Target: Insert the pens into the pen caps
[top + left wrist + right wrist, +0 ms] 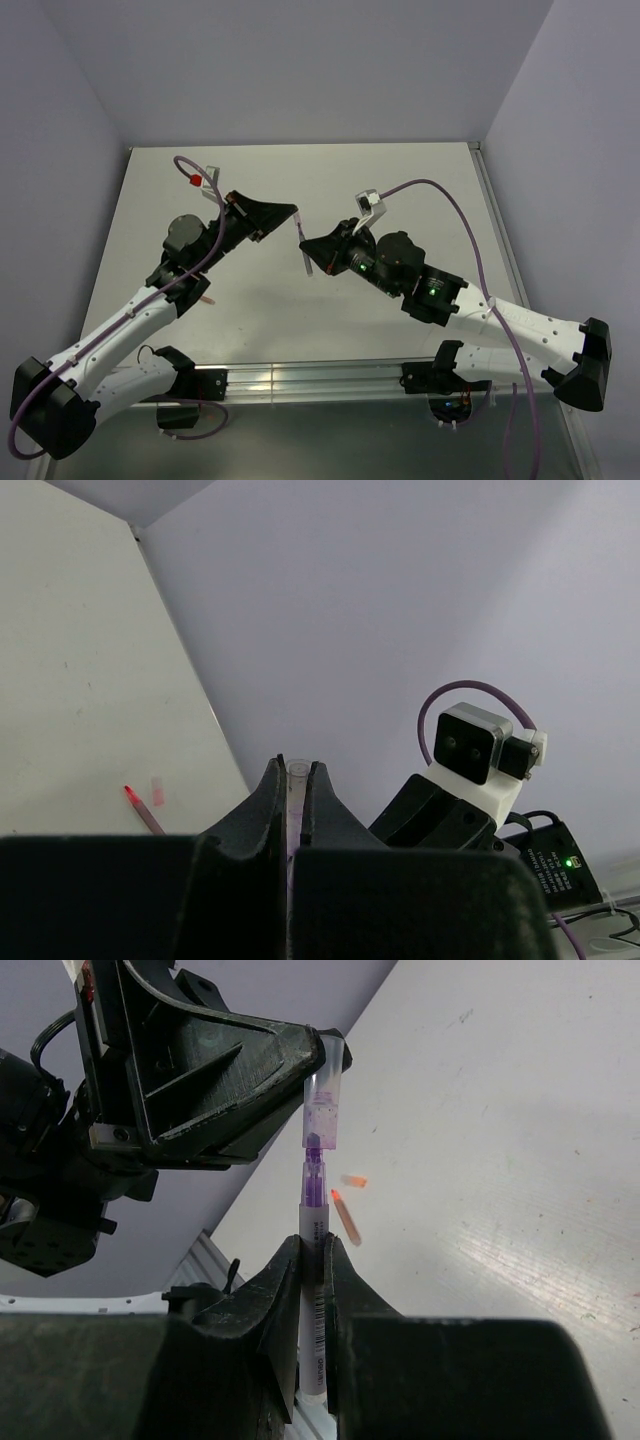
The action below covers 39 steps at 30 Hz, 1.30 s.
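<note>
The pen looks light, stiff and slippery. The right gripper is pinched shut round its middle. Right at the pen's tip, the left gripper squeezes the little cap.

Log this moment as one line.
left pincer shut on clear purple-stained pen cap | right pincer shut on slim purple-tipped pen | tip at cap mouth

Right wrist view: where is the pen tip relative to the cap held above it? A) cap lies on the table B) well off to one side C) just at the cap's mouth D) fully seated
C: the pen has its purple tip at the open end of the cap, barrel outside.
</note>
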### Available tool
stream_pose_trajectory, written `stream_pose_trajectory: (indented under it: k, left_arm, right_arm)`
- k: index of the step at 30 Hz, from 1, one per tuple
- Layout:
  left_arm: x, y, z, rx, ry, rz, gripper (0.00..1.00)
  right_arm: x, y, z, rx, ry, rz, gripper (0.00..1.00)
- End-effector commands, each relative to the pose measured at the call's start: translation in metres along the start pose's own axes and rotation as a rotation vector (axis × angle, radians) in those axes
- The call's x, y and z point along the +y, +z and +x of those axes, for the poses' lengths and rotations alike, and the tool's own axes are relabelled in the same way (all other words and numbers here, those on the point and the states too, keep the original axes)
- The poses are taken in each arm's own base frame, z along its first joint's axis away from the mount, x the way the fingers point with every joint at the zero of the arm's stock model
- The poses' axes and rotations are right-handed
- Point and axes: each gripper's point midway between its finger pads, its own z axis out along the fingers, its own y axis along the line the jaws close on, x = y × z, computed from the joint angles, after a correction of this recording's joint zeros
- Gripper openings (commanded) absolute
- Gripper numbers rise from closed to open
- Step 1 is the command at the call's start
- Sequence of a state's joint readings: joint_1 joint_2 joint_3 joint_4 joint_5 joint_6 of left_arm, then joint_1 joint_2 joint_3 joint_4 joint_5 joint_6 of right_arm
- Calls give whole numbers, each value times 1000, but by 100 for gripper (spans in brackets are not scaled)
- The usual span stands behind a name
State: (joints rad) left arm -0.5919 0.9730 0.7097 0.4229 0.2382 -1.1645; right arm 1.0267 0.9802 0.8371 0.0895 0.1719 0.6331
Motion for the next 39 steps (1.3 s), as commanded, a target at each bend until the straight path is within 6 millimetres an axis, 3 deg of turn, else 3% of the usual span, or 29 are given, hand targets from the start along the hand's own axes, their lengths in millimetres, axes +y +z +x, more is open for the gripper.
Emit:
stream_pose_trajectory:
  k: [1, 14, 22, 26, 33, 39]
  left_arm:
    - [-11, -1, 4, 8, 14, 50, 0]
    - [-16, -7, 27, 54, -6, 62, 0]
    - [-1, -9, 47, 92, -76, 37, 0]
    - [2, -8, 44, 73, -102, 8, 0]
    - [26, -4, 41, 48, -171, -148, 0]
    - [29, -3, 37, 25, -191, -175, 0]
  right_arm:
    - [15, -6, -36, -103, 2, -27, 0]
    - [5, -3, -44, -129, -19, 28, 0]
    - [-7, 9, -43, -113, -31, 81, 0]
    - [-13, 16, -42, -94, -37, 114, 0]
    - [-19, 31, -33, -30, -33, 167, 0]
    - [-22, 34, -26, 19, -40, 195, 2]
